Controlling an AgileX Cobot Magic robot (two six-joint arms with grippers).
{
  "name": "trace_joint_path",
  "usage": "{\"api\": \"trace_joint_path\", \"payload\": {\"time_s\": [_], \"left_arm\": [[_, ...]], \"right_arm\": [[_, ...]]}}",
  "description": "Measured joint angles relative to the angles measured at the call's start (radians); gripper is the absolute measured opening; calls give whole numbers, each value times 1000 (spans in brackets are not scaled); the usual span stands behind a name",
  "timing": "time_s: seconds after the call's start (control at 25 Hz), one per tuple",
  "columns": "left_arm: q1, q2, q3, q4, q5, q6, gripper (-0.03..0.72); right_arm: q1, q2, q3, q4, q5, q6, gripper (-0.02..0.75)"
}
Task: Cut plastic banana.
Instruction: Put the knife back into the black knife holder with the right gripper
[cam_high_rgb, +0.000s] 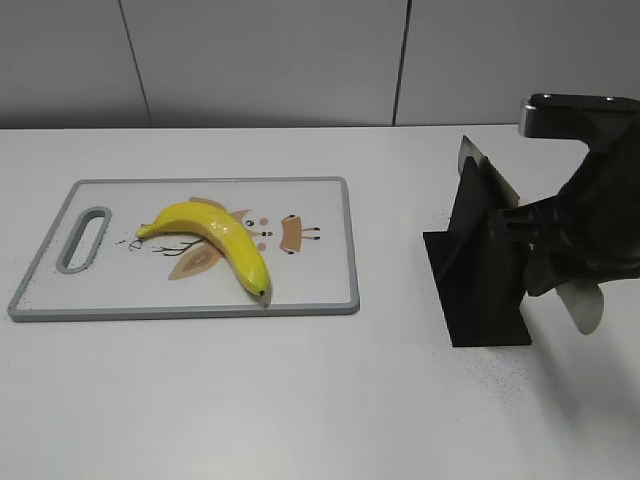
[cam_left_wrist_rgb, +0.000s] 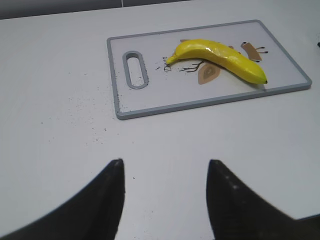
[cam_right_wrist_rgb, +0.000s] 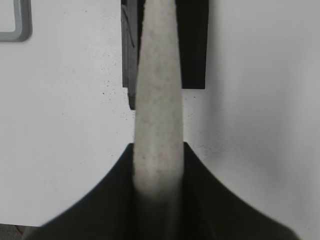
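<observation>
A yellow plastic banana (cam_high_rgb: 215, 238) lies whole on a white, grey-rimmed cutting board (cam_high_rgb: 320, 303) at the left of the table. It also shows in the left wrist view (cam_left_wrist_rgb: 220, 56), on the board (cam_left_wrist_rgb: 200, 105). My right gripper (cam_high_rgb: 560, 262) is shut on the pale handle (cam_right_wrist_rgb: 157, 100) of a knife, whose blade (cam_high_rgb: 484, 168) sits in a black stand (cam_high_rgb: 480, 290). My left gripper (cam_left_wrist_rgb: 165, 162) is open and empty over bare table, well short of the board. It is out of the exterior view.
The board has a handle slot (cam_high_rgb: 84, 238) at its left end. A corner of the board (cam_right_wrist_rgb: 15, 31) shows in the right wrist view, left of the stand (cam_right_wrist_rgb: 194, 45). A grey wall runs behind the white table.
</observation>
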Motion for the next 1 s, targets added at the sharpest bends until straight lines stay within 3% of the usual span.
{"api": "trace_joint_path", "payload": {"time_s": [0.32,0.4,0.56,0.64,0.8,1.0], "left_arm": [[0,0,0,0,0,0,516],[0,0,0,0,0,0,516],[0,0,0,0,0,0,516],[0,0,0,0,0,0,516],[0,0,0,0,0,0,516],[0,0,0,0,0,0,516]], "right_arm": [[0,1,1,15,-4,0,168],[0,1,1,22,-5,0,256],[0,1,1,28,-5,0,524],[0,-3,1,42,-4,-8,589],[0,-84,-1,73,3,-67,618],[0,-290,-1,102,55,-201,595]]}}
